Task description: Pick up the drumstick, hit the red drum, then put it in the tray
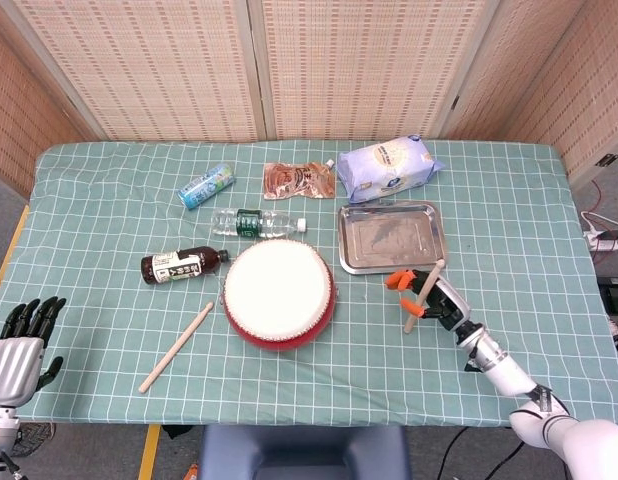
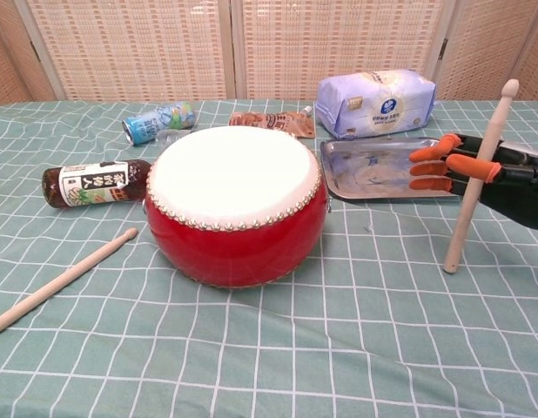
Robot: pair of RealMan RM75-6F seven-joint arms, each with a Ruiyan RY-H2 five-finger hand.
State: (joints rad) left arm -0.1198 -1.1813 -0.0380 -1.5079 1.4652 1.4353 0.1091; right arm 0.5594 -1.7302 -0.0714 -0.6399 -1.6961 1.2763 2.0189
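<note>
My right hand (image 1: 436, 298) (image 2: 488, 171) grips a wooden drumstick (image 1: 423, 296) (image 2: 478, 178) near its middle, held steeply upright just in front of the metal tray (image 1: 390, 237) (image 2: 382, 168), to the right of the red drum (image 1: 279, 292) (image 2: 237, 202). The stick's lower end hangs just above the cloth. The hand's orange-tipped fingers point left toward the drum. A second drumstick (image 1: 176, 347) (image 2: 60, 280) lies on the cloth left of the drum. My left hand (image 1: 16, 339) hangs off the table's near-left corner with fingers spread, holding nothing.
A dark sauce bottle (image 1: 183, 265) (image 2: 93, 183) lies left of the drum. Behind the drum lie a clear water bottle (image 1: 254, 223), a can (image 1: 206, 186) (image 2: 158, 121), a brown pouch (image 1: 300, 180) (image 2: 271, 121) and a blue-white pack (image 1: 388, 168) (image 2: 375, 102).
</note>
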